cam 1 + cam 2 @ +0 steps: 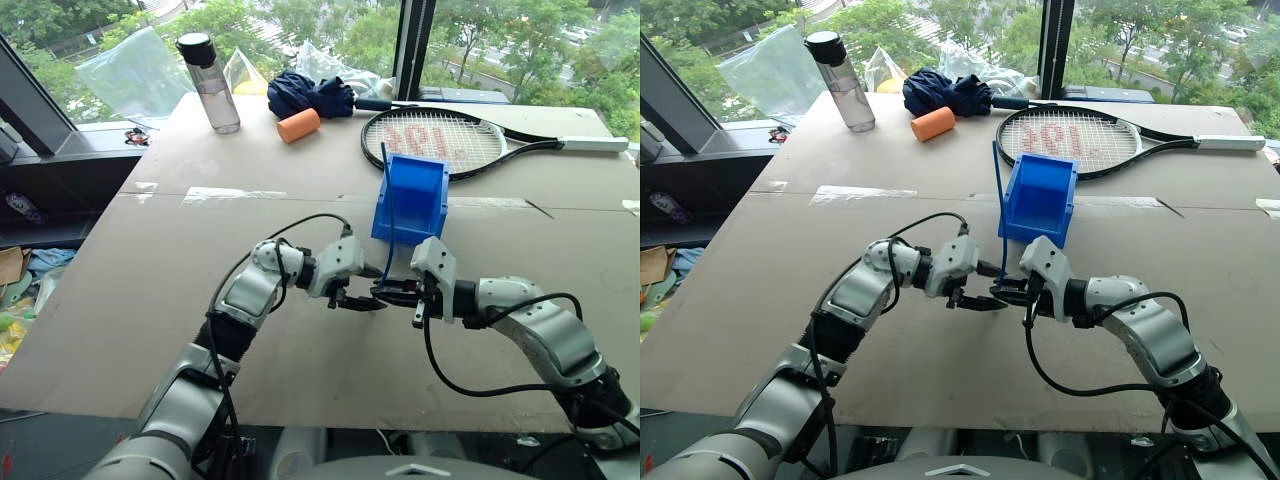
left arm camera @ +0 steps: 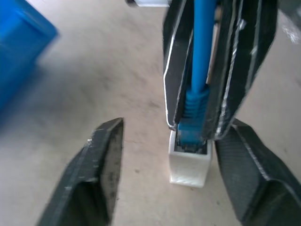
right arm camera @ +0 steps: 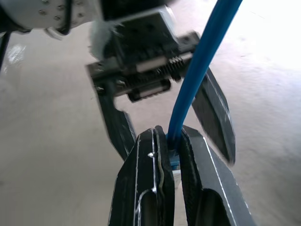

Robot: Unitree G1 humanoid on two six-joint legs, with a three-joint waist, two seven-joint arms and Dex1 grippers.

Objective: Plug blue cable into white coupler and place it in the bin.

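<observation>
Blue cord of the thin blue cable [image 2: 203,56], seated in the small white plastic coupler [image 2: 189,165], is pinched by the closed right gripper [image 3: 170,162], so the left gripper [image 2: 174,155] stands spread around it, gripping nothing.

Right gripper [image 3: 170,141] pinching the blue cable [image 3: 200,73] tight, left gripper [image 3: 169,132] spread wide open just past it.
</observation>
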